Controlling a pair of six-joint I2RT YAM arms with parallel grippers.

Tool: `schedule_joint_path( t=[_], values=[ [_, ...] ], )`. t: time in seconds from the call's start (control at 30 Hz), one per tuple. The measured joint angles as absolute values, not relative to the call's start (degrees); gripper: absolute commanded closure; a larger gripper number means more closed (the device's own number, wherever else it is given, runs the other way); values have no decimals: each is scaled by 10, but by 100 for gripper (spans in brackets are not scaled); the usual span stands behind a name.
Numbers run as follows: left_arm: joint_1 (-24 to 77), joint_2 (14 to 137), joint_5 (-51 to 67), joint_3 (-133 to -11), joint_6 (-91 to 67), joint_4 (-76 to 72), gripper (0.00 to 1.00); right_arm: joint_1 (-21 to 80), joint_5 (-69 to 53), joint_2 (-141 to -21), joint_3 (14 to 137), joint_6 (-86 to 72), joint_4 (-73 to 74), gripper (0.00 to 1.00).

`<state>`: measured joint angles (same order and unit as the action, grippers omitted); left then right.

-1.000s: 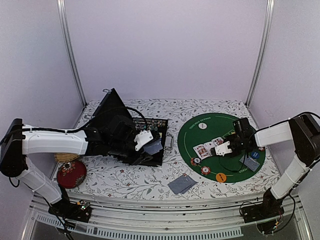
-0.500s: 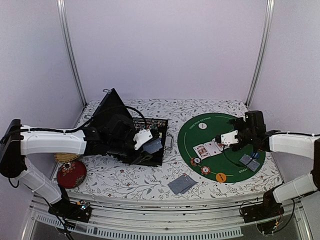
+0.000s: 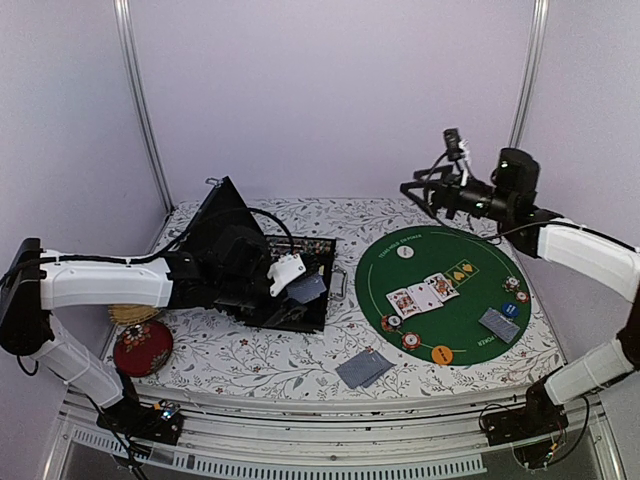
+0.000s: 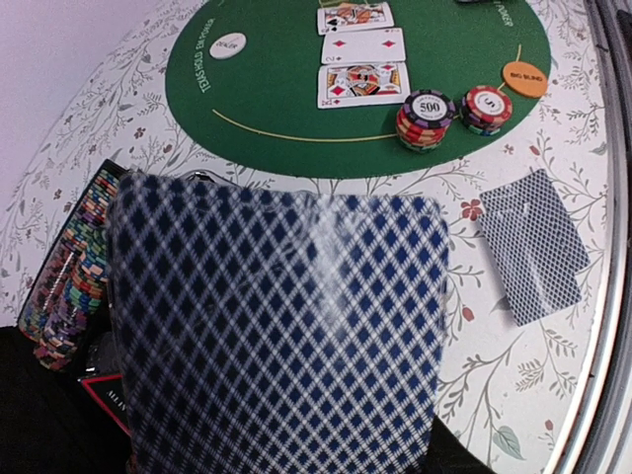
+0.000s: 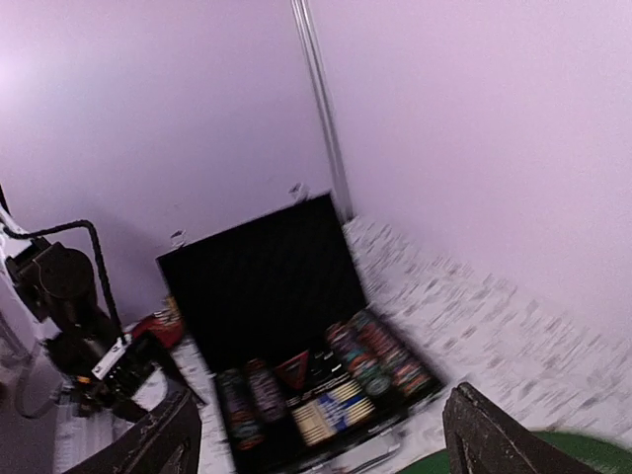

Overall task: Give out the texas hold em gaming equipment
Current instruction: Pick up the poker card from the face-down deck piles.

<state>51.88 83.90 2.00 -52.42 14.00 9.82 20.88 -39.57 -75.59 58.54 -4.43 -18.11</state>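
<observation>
My left gripper hovers over the open black case, shut on blue-diamond-backed playing cards that hide its fingers. On the green mat lie three face-up cards, two chip stacks, a white button, an orange button and a face-down card pile. Another face-down pile lies on the tablecloth. My right gripper is raised high above the mat's far edge, open and empty, and its blurred wrist view faces the case.
The case lid stands upright at the back left, with chip rows inside the case. A red round box and a wicker disc sit at the table's left edge. More chips lie near the mat's right rim.
My right gripper has opened, left a third face-up card on the mat, and swung up and back off the mat. The left arm has held still.
</observation>
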Motion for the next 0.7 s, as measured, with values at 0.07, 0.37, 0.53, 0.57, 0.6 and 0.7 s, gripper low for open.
schedule_joint_path(
  t=[0.07, 0.37, 0.53, 0.57, 0.6, 0.7],
  values=[
    [519, 839, 20, -526, 138, 98, 49, 238, -409, -820, 596, -120, -157, 17],
    [518, 846, 18, -539, 135, 98, 49, 366, -479, -1014, 711, -201, -34, 25],
    [518, 852, 18, -545, 135, 98, 49, 392, -503, -1070, 760, -204, -21, 27],
    [518, 852, 18, -545, 135, 99, 48, 396, -506, -1079, 766, -204, -18, 27],
    [518, 852, 18, -545, 135, 99, 49, 399, -509, -1086, 769, -204, -16, 27],
    [518, 854, 18, -545, 135, 99, 49, 406, -511, -1105, 777, -199, -5, 30]
  ],
)
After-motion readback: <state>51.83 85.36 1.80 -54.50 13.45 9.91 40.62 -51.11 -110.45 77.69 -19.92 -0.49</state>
